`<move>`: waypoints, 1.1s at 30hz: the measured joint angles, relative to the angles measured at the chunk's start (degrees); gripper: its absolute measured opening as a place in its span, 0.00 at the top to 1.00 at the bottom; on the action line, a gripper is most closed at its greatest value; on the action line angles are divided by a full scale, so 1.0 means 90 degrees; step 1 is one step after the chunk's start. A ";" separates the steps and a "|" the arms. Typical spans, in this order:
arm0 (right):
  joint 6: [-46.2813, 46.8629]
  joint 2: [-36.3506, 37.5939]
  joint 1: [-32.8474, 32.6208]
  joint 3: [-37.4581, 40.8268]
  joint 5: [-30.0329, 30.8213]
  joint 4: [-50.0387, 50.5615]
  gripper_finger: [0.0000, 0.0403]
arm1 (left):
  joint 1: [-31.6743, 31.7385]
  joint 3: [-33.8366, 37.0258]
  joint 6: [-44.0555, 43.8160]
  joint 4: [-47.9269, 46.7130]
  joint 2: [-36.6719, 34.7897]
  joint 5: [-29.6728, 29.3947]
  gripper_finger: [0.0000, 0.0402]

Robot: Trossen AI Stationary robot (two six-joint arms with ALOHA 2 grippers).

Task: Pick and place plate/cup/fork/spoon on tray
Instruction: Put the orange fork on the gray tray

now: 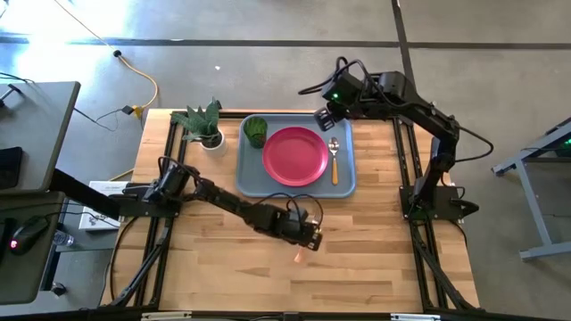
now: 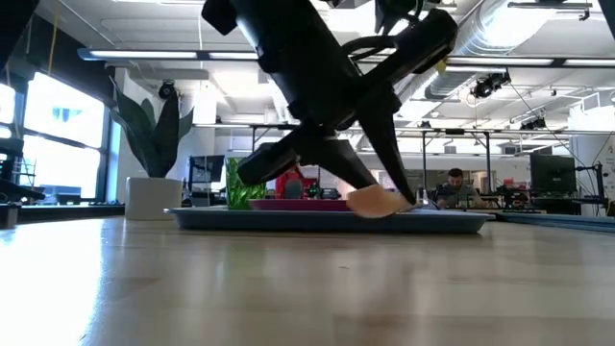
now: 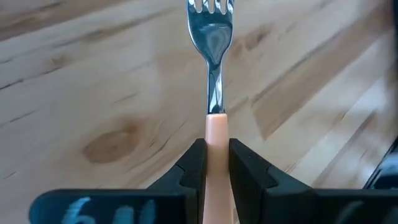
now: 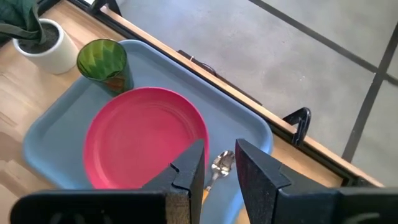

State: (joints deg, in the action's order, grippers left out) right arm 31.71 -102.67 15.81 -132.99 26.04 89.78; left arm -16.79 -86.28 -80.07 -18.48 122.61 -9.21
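Left gripper clenched on the fork handle, near the tray; thin grip, fork could twist or drop. Right gripper released above spoon.

Overhead, low cam share tray, prob.

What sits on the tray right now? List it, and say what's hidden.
On the tray: the plate, the cup and the spoon. The fork is off it, gripped by the left claw over the table. The tray floor under the plate is covered.
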 joint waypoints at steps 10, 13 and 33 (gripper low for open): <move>-0.0641 0.0000 0.0187 0.0000 -0.0005 -0.0002 0.80 | 0.0094 -0.0016 -0.1605 0.0388 0.0163 -0.0397 0.90; -0.0799 0.0000 0.0205 0.0000 -0.0002 -0.0007 0.80 | 0.0094 -0.0013 -0.1993 0.0403 0.0247 -0.0557 0.90; -0.1081 0.0000 0.0205 0.0000 -0.0005 -0.0100 0.80 | 0.0092 -0.0010 -0.2178 0.0215 0.0389 -0.0367 0.86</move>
State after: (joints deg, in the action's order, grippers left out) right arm 21.98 -102.67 17.65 -132.99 26.00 88.88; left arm -15.97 -86.37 -99.67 -16.54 126.10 -12.51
